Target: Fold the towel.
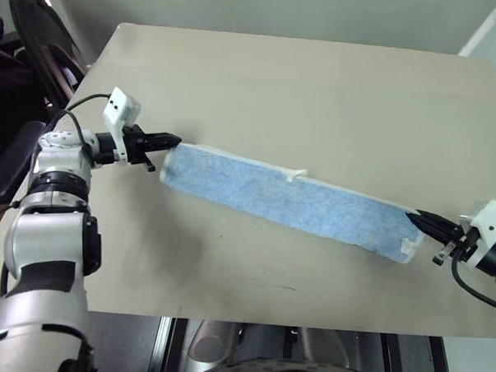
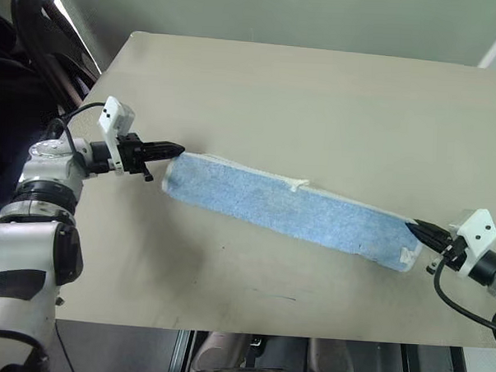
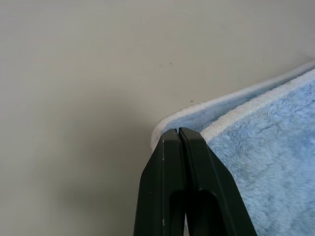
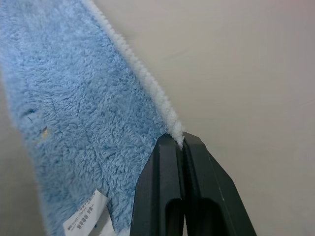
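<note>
The towel lies folded on the table, each end corner pinched by a closed tool: left, right.

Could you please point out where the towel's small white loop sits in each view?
Left eye view: white loop on the towel's far edge, near mid-length.
Right eye view: same spot.
Left wrist view: not in it.
Right wrist view: not in it.
Shared landmark: the towel's white corded edging.

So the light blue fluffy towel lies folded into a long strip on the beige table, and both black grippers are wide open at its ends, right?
Not quite. The light blue fluffy towel does lie as a long strip on the beige table, but both grippers are shut: the wrist views show the left gripper and right gripper with fingers pressed together.
</note>
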### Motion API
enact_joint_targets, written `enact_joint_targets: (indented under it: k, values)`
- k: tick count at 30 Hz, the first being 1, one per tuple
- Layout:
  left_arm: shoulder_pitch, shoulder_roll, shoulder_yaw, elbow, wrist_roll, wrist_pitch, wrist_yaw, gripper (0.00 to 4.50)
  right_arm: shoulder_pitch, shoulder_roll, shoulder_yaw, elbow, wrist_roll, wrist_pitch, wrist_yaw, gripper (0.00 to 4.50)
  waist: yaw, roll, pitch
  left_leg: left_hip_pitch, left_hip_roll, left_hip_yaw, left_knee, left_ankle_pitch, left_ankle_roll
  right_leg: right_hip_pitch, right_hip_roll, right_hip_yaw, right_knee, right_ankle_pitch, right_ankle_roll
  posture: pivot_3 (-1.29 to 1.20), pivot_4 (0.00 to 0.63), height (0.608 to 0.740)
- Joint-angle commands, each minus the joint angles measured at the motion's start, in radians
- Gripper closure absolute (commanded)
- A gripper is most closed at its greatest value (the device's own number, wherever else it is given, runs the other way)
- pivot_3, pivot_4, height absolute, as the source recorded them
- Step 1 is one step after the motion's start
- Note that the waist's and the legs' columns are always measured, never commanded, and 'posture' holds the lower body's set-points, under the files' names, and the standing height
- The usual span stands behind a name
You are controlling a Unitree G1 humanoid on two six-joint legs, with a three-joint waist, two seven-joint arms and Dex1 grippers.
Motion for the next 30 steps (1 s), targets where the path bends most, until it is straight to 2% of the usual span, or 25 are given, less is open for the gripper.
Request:
enact_joint_targets:
  k: [1,10,13,16,17,18,20,23,30]
  values:
    - [-0.012,-0.006,0.033,0.002,0.009,-0.039,0.07,4.45,-0.017,-0.008,0.003,0.038,-0.027,-0.04,-0.009,4.5,0.001,0.0,0.0,0.0,0.0,0.0,0.0,0.0,0.0,0.0,0.0,0.0,0.0,0.0,0.0,0.0,0.15,0.733]
    - [-0.009,-0.033,0.049,0.012,0.033,-0.084,0.143,4.45,-0.139,0.027,0.051,0.155,-0.072,-0.105,-0.065,4.5,-0.002,0.0,0.0,0.0,0.0,0.0,0.0,0.001,0.0,-0.001,0.0,0.0,-0.001,0.007,0.008,0.0,0.15,0.733]
    - [-0.007,-0.038,0.054,0.011,0.037,-0.077,0.129,4.45,-0.148,0.026,0.063,0.142,-0.058,-0.068,-0.064,4.5,0.001,0.0,0.0,0.0,0.0,0.0,0.0,0.001,0.0,-0.001,0.0,0.0,0.0,0.007,0.008,0.0,0.15,0.733]
    - [0.002,-0.039,0.046,0.007,0.052,-0.089,0.115,4.45,-0.155,0.005,0.078,0.115,-0.012,0.1,-0.057,4.5,0.001,0.0,0.0,0.0,0.0,0.001,0.0,0.001,0.0,0.0,0.0,0.0,-0.001,0.007,0.008,0.0,0.15,0.733]
    - [0.003,-0.039,0.047,0.008,0.052,-0.076,0.103,4.45,-0.149,-0.007,0.082,0.098,0.035,0.158,-0.009,4.5,0.001,0.0,0.0,0.0,0.0,0.001,0.0,0.001,0.0,0.0,0.0,0.0,-0.001,0.007,0.007,0.0,0.15,0.733]
    - [0.004,-0.039,0.049,0.009,0.052,-0.066,0.094,4.07,-0.144,-0.015,0.082,0.086,0.067,0.192,0.026,4.5,0.002,0.0,0.0,0.0,0.0,0.001,0.0,0.001,0.0,-0.001,0.0,0.0,-0.001,0.007,0.007,0.0,0.15,0.733]
    - [0.007,-0.038,0.048,0.009,0.056,-0.057,0.076,3.61,-0.139,-0.021,0.079,0.069,0.1,0.226,0.059,4.5,0.002,0.0,0.0,0.0,0.0,0.001,0.0,0.0,-0.001,-0.001,0.0,0.0,-0.001,0.004,0.003,0.0,0.15,0.733]
    - [0.009,-0.037,0.051,0.007,0.059,-0.055,0.075,2.55,-0.145,-0.024,0.076,0.065,0.114,0.27,0.056,3.82,0.001,0.0,0.0,0.0,0.0,0.001,0.0,0.0,-0.001,-0.001,0.0,0.0,-0.001,0.001,-0.002,0.0,0.15,0.733]
    - [-0.008,-0.023,0.087,-0.003,0.031,-0.049,0.059,0.2,-0.192,-0.009,0.005,0.019,0.189,0.373,-0.01,1.51,0.001,0.0,0.0,0.0,0.0,0.001,0.0,0.0,-0.001,-0.001,0.0,0.0,0.0,0.002,-0.002,0.0,0.15,0.733]
